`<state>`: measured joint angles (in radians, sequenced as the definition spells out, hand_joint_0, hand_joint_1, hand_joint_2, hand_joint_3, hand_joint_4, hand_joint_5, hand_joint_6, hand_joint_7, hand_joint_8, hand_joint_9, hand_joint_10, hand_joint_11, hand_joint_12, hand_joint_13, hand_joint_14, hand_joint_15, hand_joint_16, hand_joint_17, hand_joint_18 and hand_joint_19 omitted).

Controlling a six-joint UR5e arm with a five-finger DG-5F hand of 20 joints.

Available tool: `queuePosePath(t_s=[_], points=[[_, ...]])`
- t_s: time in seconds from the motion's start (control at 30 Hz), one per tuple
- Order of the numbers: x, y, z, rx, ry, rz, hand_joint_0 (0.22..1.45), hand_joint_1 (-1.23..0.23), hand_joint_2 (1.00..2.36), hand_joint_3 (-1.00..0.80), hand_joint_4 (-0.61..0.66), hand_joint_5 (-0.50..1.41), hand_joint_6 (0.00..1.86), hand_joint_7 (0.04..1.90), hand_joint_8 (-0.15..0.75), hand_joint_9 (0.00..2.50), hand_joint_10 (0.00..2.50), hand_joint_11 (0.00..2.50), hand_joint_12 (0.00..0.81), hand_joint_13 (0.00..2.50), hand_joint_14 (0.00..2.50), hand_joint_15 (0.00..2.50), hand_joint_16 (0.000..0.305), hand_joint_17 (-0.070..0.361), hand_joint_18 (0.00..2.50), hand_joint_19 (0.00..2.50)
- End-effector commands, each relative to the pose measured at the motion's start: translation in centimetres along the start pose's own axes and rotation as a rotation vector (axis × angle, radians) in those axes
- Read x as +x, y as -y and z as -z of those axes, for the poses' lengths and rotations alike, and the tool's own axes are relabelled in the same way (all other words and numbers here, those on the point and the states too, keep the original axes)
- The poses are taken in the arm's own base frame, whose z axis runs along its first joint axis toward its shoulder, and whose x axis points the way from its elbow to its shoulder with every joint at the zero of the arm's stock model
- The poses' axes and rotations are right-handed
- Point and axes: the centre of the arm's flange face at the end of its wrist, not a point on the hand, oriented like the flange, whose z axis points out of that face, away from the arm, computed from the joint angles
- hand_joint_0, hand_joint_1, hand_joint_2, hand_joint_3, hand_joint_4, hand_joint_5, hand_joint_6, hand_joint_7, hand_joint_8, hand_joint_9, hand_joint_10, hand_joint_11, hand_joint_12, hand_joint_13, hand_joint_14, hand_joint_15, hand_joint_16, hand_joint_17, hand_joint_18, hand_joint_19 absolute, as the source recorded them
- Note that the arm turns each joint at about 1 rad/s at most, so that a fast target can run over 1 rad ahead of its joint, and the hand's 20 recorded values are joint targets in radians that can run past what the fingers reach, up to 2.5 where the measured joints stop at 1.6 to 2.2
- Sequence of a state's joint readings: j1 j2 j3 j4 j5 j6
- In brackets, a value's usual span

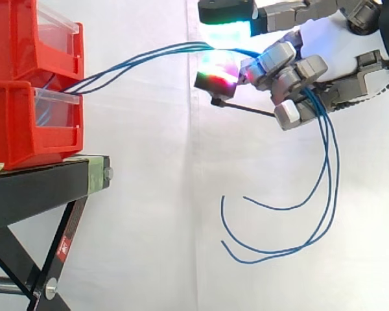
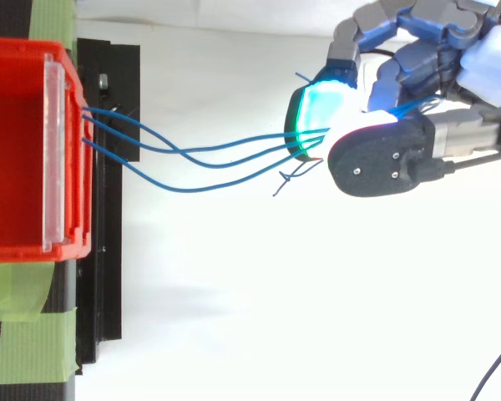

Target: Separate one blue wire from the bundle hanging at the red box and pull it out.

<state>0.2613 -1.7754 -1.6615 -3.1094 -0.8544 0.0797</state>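
Observation:
Three blue wires (image 1: 136, 61) run from the front of the red bins (image 1: 32, 84) out to the right, slack and rising in loose curves. In the top view the blue wires (image 2: 209, 159) leave the red bin (image 2: 25, 150) and meet at the hand. The hand (image 1: 298, 65) comes in from the right, its fingers curled with glowing pads pinching the wires. Behind the hand the loose wire ends (image 1: 311, 214) hang down in long loops. All three wires pass through the hand (image 2: 376, 154).
The bins stand on a black stand (image 1: 45, 181) with green tape (image 2: 25, 334) at its top. A white curtain forms the background. A thin dark rod (image 1: 246, 110) sticks out under the fingers.

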Motion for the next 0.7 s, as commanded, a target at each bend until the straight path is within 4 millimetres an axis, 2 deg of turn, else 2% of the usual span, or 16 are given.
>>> queuePosePath(t_s=[0.0, 0.27, 0.43, 0.67], points=[[-0.02, -0.05, -0.01, -0.002, 0.000, -0.002, 0.67, -1.01, 1.02, -0.17, 0.23, -0.24, 0.96, 0.93, 0.319, 0.87, 0.91, 1.53, 0.431, 0.98, 1.24, 1.64, 0.056, 0.126, 1.11, 0.95], [-0.03, -0.03, 0.00, -0.001, 0.000, -0.001, 0.64, -1.01, 1.02, -0.26, 0.22, -0.24, 0.95, 0.91, 0.330, 0.88, 0.92, 1.49, 0.429, 0.98, 1.26, 1.59, 0.055, 0.125, 1.10, 0.97], [-0.03, -0.03, 0.00, -0.001, 0.000, -0.001, 0.56, -0.86, 1.01, -0.36, 0.21, -0.22, 0.94, 0.90, 0.338, 1.06, 0.87, 1.53, 0.442, 1.07, 1.31, 1.49, 0.054, 0.122, 1.14, 0.99], [-0.03, -0.03, 0.00, -0.001, 0.000, -0.001, 0.51, -0.74, 1.01, -0.42, 0.20, -0.20, 0.93, 0.90, 0.346, 1.16, 0.84, 1.53, 0.453, 1.10, 1.35, 1.45, 0.055, 0.125, 1.18, 1.01]])
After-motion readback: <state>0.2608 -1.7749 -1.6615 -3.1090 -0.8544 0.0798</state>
